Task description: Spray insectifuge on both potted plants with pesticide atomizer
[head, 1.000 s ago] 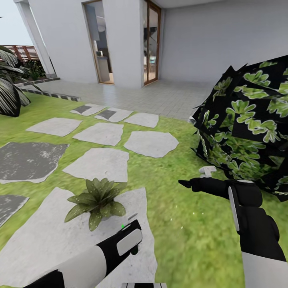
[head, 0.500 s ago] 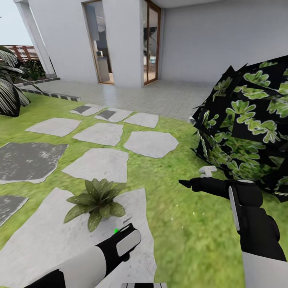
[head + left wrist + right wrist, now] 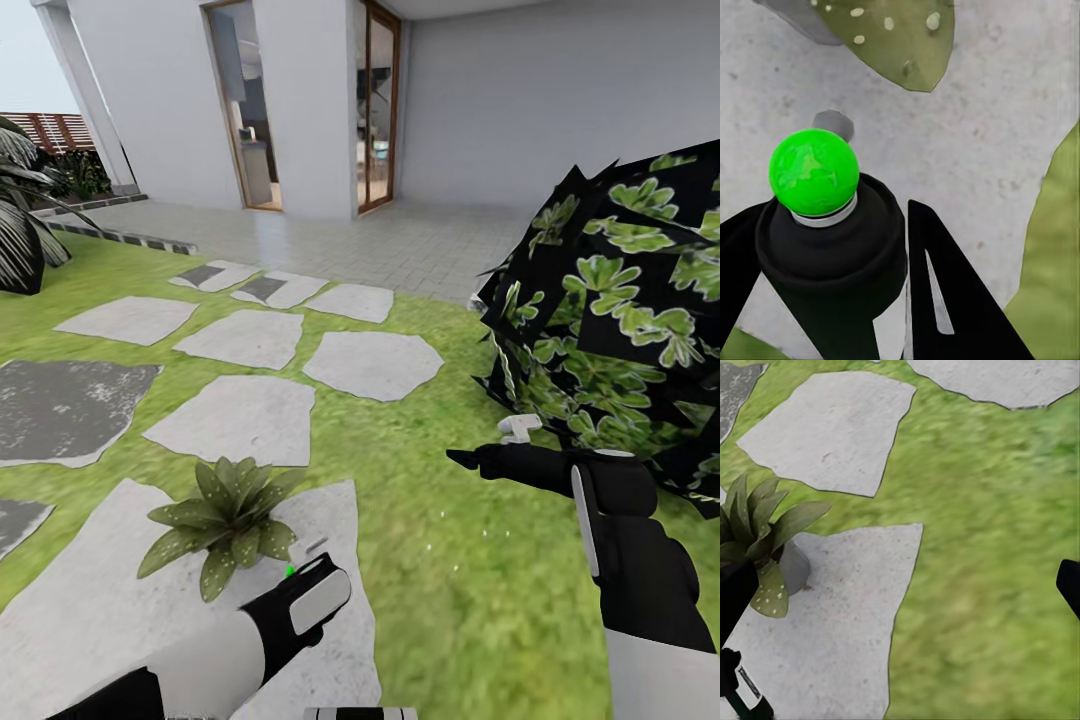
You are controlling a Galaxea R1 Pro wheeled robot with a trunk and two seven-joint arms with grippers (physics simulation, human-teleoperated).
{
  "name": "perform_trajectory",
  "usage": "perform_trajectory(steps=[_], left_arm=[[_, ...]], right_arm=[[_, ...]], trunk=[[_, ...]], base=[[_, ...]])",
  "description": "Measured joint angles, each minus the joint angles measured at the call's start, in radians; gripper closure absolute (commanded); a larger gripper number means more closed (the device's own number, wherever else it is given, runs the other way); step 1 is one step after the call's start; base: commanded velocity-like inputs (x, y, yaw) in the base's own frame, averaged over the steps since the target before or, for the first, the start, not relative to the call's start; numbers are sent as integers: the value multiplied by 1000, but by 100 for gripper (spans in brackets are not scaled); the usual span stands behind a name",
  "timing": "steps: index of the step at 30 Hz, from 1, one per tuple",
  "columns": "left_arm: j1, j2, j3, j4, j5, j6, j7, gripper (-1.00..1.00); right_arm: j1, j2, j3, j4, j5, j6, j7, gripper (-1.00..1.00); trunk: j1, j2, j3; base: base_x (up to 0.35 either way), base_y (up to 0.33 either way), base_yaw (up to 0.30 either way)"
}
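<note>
A potted plant (image 3: 225, 515) with speckled green leaves sits in a little grey pot (image 3: 791, 566) on a pale stepping stone (image 3: 100, 600). My left gripper (image 3: 300, 572) hovers just to its right and is shut on the pesticide atomizer (image 3: 832, 255). The atomizer is a dark bottle whose top shows as a bright green ball (image 3: 813, 171), pointing at the stone beside a speckled leaf (image 3: 896, 37). My left gripper's white pad (image 3: 748, 684) shows in the right wrist view. My right gripper (image 3: 464, 460) is open over the lawn, empty, well right of the plant. The second potted plant is out of view.
A big dark bush (image 3: 620, 320) stands close by my right arm. Several stepping stones (image 3: 375, 362) lead to a tiled patio and the house doors (image 3: 375, 110). A palm-like plant (image 3: 20, 240) stands at far left.
My left gripper with the atomizer has edged left, closer to the plant. The whole view has shifted slightly, so the camera moved. The right arm is unchanged.
</note>
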Motion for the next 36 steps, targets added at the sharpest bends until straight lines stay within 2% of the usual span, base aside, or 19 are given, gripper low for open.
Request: perform_trajectory(steps=[7, 22, 29, 31, 33, 36], left_arm=[[-17, 1, -1, -1, -1, 11, -16, 100], [-18, 0, -1, -1, 0, 12, -24, 100], [-21, 0, 0, -5, 0, 13, -30, 100], [-40, 0, 1, -11, 0, 13, -28, 100], [-55, 0, 1, -44, 0, 15, -19, 100], [-66, 0, 1, -58, 0, 16, -16, 100]], right_arm=[[0, 0, 0, 0, 0, 0, 0, -100], [0, 0, 0, 0, 0, 0, 0, -100], [0, 4, 6, 0, 0, 1, 0, -100], [0, 9, 23, 0, 0, 1, 0, -100], [0, 11, 107, 0, -4, 1, -1, -100], [3, 14, 189, 0, -4, 1, 1, -100]], trunk=[[0, 0, 0], [0, 0, 0], [0, 0, 0], [0, 0, 0], [0, 0, 0], [0, 0, 0]], base=[[0, 0, 0], [0, -3, 0], [30, -261, 0], [163, -295, 0], [166, -217, 0], [75, -97, 0]])
